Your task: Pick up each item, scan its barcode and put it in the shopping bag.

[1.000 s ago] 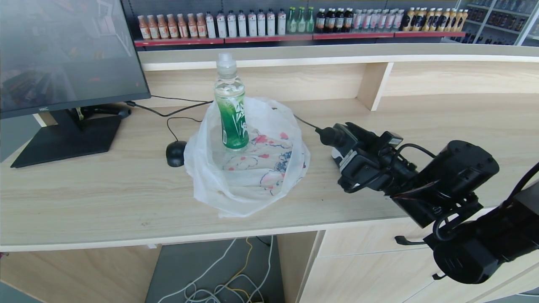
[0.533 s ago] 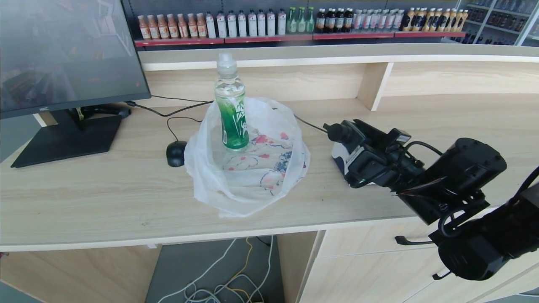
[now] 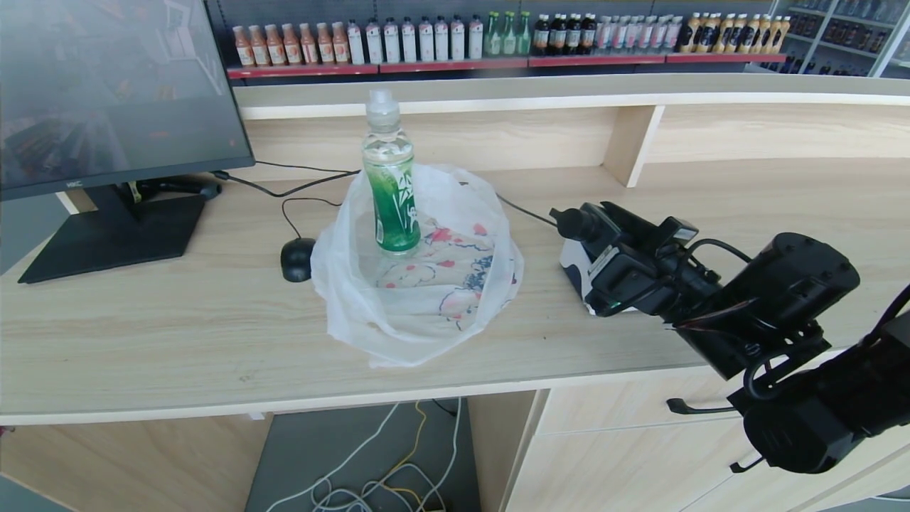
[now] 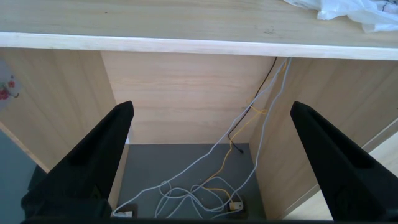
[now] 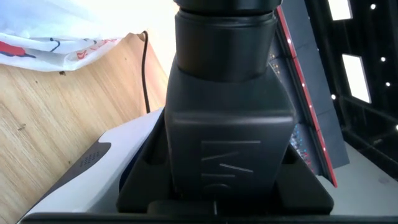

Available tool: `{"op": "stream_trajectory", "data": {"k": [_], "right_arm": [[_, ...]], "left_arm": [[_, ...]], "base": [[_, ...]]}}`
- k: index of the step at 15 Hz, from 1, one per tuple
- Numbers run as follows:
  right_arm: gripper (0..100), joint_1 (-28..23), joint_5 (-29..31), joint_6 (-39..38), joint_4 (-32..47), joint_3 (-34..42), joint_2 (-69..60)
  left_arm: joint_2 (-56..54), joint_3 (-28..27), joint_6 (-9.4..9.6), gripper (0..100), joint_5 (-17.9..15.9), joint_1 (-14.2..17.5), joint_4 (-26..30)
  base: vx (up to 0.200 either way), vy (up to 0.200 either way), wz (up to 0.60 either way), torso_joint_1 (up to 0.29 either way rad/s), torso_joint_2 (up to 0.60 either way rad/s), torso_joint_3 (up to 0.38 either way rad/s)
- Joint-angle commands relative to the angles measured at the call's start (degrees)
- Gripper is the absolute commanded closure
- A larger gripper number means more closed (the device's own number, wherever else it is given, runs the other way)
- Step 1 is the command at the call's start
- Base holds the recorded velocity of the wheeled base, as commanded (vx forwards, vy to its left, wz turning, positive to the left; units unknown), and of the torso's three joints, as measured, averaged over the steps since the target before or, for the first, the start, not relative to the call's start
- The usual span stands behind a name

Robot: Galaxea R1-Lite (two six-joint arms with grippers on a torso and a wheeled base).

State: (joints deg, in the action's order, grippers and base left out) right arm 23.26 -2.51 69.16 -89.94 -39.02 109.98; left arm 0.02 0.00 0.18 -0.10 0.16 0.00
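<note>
Presently, the bottle (image 3: 389, 192) stands upright inside the open shopping bag (image 3: 426, 313), toward the bag's rear, near the middle of the worktop (image 3: 178, 334). Its wrap label is green with white brush-style characters, which cannot be made out; the cap is pale and the upper body clear. The shopping bag is thin white plastic with red and blue print on its far wall, too creased to read. A white and blue scanner sits right of the bag, its cable trailing toward the worktop's back edge. The right gripper (image 3: 611, 263) is at a black object above the scanner; whether it grips the object or the scanner cannot be told. The black object bears a raised mark in the right wrist view, not legible. The left gripper (image 4: 211, 109) hangs below the worktop's front edge, its fingers (image 4: 99, 155) spread wide and holding nothing, facing loose cables (image 4: 205, 186) on the floor. A black mouse (image 3: 296, 259) lies just left of the bag. A dark monitor (image 3: 106, 85) occupies the back left corner; the small bezel mark is unreadable.
</note>
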Motion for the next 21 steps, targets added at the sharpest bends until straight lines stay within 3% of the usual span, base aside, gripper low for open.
{"op": "stream_trajectory", "data": {"k": [1, 10, 14, 16, 19, 21], "right_arm": [[100, 0.03, -0.04, 0.01, -0.06, 0.09, -0.12], [100, 2.32, 1.81, -0.16, -0.06, -0.35, -2.41], [100, 8.03, 10.60, -5.17, -0.06, -0.27, -6.98], [100, 9.26, 14.99, -9.48, -0.06, 0.35, -8.73], [100, 10.84, 22.02, -22.14, -0.06, 2.81, -9.26], [100, 10.84, 23.43, -29.96, -0.06, 2.99, -8.91]], "left_arm": [[-0.02, 0.00, -0.01, 0, 0.01, 0.02, 0.00], [-0.02, 0.00, -0.01, 0, 0.01, 0.02, 0.00], [-0.02, 0.00, -0.01, 0, 0.01, 0.02, 0.00], [-0.02, 0.00, 0.08, 0, 0.01, 0.02, 0.00], [-0.02, 0.00, 0.08, 0, 0.01, 0.02, 0.00], [-0.02, 0.00, 0.17, 0, 0.01, 0.02, 0.00]], "base": [[0.000, 0.000, 0.00, 0.000, 0.00, 0.000], [0.000, 0.000, 0.00, 0.000, 0.00, 0.000], [0.000, 0.000, 0.00, 0.000, 0.00, 0.000], [0.000, 0.000, 0.00, 0.000, 0.00, 0.000], [0.000, 0.000, 0.00, 0.000, 0.00, 0.000], [0.000, 0.000, 0.00, 0.000, 0.00, 0.000]]}}
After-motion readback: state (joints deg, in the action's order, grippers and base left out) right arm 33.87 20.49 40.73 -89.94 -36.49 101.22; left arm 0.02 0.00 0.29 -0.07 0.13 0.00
